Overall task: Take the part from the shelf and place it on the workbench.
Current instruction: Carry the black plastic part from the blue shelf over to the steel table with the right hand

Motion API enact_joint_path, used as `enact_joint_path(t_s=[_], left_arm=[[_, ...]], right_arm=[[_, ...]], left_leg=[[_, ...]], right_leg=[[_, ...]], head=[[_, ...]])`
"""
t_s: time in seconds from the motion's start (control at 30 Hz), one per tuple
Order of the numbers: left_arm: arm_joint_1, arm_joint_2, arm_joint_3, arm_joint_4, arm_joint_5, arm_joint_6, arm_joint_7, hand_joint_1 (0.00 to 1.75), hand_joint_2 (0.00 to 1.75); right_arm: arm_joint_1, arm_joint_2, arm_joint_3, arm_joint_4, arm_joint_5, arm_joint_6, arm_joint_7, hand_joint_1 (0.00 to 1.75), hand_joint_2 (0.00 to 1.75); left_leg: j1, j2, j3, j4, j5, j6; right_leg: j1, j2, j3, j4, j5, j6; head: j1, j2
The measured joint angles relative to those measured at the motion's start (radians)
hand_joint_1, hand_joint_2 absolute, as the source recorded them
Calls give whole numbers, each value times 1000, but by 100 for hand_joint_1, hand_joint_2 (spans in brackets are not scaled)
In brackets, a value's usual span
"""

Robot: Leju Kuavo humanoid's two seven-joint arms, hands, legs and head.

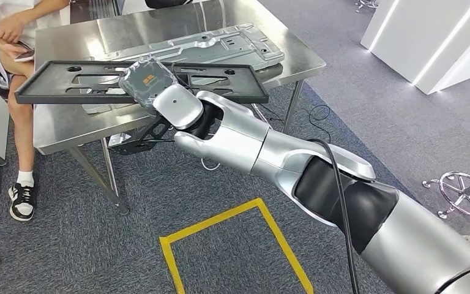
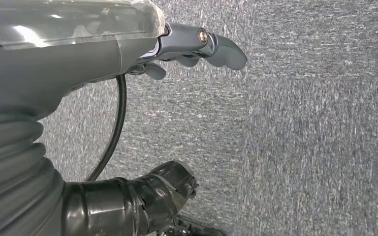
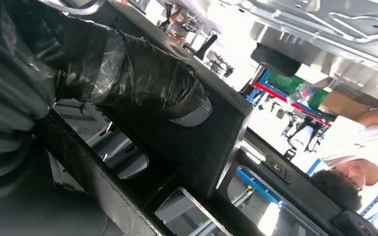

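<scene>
The part is a long black rectangular frame (image 1: 55, 92) with cut-outs. It hangs level just above the front of the steel workbench (image 1: 67, 131). My right hand (image 1: 149, 81), wrapped in clear plastic, grips the frame near its middle, with the silver arm reaching in from the lower right. In the right wrist view the taped thumb (image 3: 147, 83) presses against a black bar of the frame (image 3: 216, 147). My left hand (image 2: 69, 64) hangs over grey carpet, its fingers (image 2: 221, 49) apart and holding nothing.
A large silver stamped metal panel (image 1: 220, 46) lies across the back of the workbench. A person (image 1: 12, 37) sits at the table's left end. A yellow tape square (image 1: 238, 245) marks the carpet in front. A chrome chair base (image 1: 465, 190) stands at the right.
</scene>
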Motion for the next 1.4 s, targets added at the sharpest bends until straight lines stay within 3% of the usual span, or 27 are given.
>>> enact_joint_path(t_s=[0.03,0.1,0.23,0.3,0.37,0.4,0.43,0.47,0.53,0.6,0.7,0.77,0.8,0.87,0.93,0.97,1.03,1.1,1.17,1.27,1.33,1.4], left_arm=[[0,1,1,0,0,0,0,0,175],[0,3,3,0,-1,2,2,0,175],[0,1,9,0,-2,6,15,0,175],[-1,0,15,0,-3,10,19,0,175],[-2,1,21,0,-6,12,20,0,175],[-2,1,23,0,-8,12,21,0,175],[-2,0,24,0,-9,13,21,0,175],[-1,0,24,0,-10,13,21,0,175],[-1,1,25,0,-11,13,21,0,175],[-2,2,25,0,-13,13,20,0,175],[-4,2,25,0,-15,13,18,0,175],[-4,1,25,0,-17,13,17,0,175],[-4,1,26,0,-18,13,17,0,175],[-5,1,26,0,-19,13,18,0,175],[-5,1,27,0,-22,13,20,0,175],[-5,1,27,0,-25,13,22,0,175],[-5,1,28,0,-29,13,25,0,175],[-5,0,31,0,-32,14,31,0,175],[-5,0,33,0,-34,16,38,0,175],[-5,1,38,0,-37,19,46,0,175],[-5,2,45,0,-39,20,49,0,175],[-4,4,48,0,-42,21,51,0,175]], right_arm=[[0,-2,0,0,1,0,0,175,175],[0,-5,-1,-1,2,2,-2,175,175],[2,-6,-1,-3,8,3,-4,175,175],[1,-5,-1,-4,13,3,-5,175,175],[3,-4,-1,-3,17,3,-7,175,175],[5,-4,-1,-3,17,4,-9,175,175],[7,-4,-1,-3,17,4,-10,175,175],[8,-4,-1,-3,18,4,-11,175,175],[7,-3,-1,-3,18,5,-11,175,175],[5,-3,-1,-3,18,6,-12,175,175],[3,-2,-1,-3,19,12,-15,175,175],[1,-2,-2,-3,19,15,-15,175,175],[-2,-2,-2,-3,19,16,-15,175,175],[-3,-2,-2,-3,19,16,-16,175,175],[2,-2,-1,-1,18,17,-18,175,175],[4,-2,-1,-1,18,17,-19,175,175],[4,-2,-1,0,18,16,-20,175,175],[3,0,-1,-1,18,16,-20,175,175],[4,4,-1,0,18,16,-20,175,175],[5,10,-1,0,18,16,-19,175,175],[5,15,-1,-1,18,16,-19,175,175],[8,19,1,-1,18,17,-18,175,175]], left_leg=[[4,-1,-1,6,-6,-10],[4,-2,-3,15,-14,-31],[6,-1,-1,14,-22,-55],[6,-1,-36,90,-66,-54],[-2,-2,-106,231,-124,-47],[-7,-2,-137,285,-137,-43],[-11,-3,-153,307,-131,-37],[-17,-3,-150,290,-107,-29],[-29,-5,-96,163,-31,-5],[-39,-8,-47,57,8,12],[-43,-8,-34,26,10,16],[-37,-6,-24,8,17,21],[-34,-4,-20,1,20,23],[-33,-3,-18,-2,21,25],[-32,-3,-17,0,19,24],[-32,-3,-17,2,18,22],[-31,-5,-15,6,13,18],[-34,-5,-16,9,9,10],[-35,-4,-18,8,10,0],[-33,-4,-21,21,-4,-15],[-30,-5,-61,109,-53,-23],[-30,-6,-126,237,-103,-29]], right_leg=[[-3,-3,29,-61,25,7],[-3,-3,61,-133,45,6],[3,4,60,-134,39,-29],[5,6,66,-138,38,-46],[16,8,70,-139,35,-58],[22,10,73,-139,32,-62],[29,11,76,-139,30,-66],[35,13,80,-138,28,-69],[44,15,91,-139,22,-73],[50,16,94,-138,18,-71],[51,17,93,-143,20,-60],[51,14,85,-123,3,-49],[49,12,69,-88,-18,-43],[41,9,7,36,-74,-32],[31,7,-41,121,-91,-24],[28,5,-40,111,-72,-22],[23,0,13,-9,-2,-23],[27,-3,68,-121,36,-31],[34,-1,81,-149,36,-40],[28,1,89,-166,42,-57],[25,1,97,-174,44,-69],[27,2,98,-173,40,-76]], head=[[0,0],[0,0],[-1,0],[-1,0],[-1,0],[-1,0],[-1,0],[-1,0],[0,0],[0,0],[0,0],[0,0],[0,0],[0,0],[0,0],[0,0],[0,0],[0,0],[0,0],[0,0],[-1,0],[-1,0]])
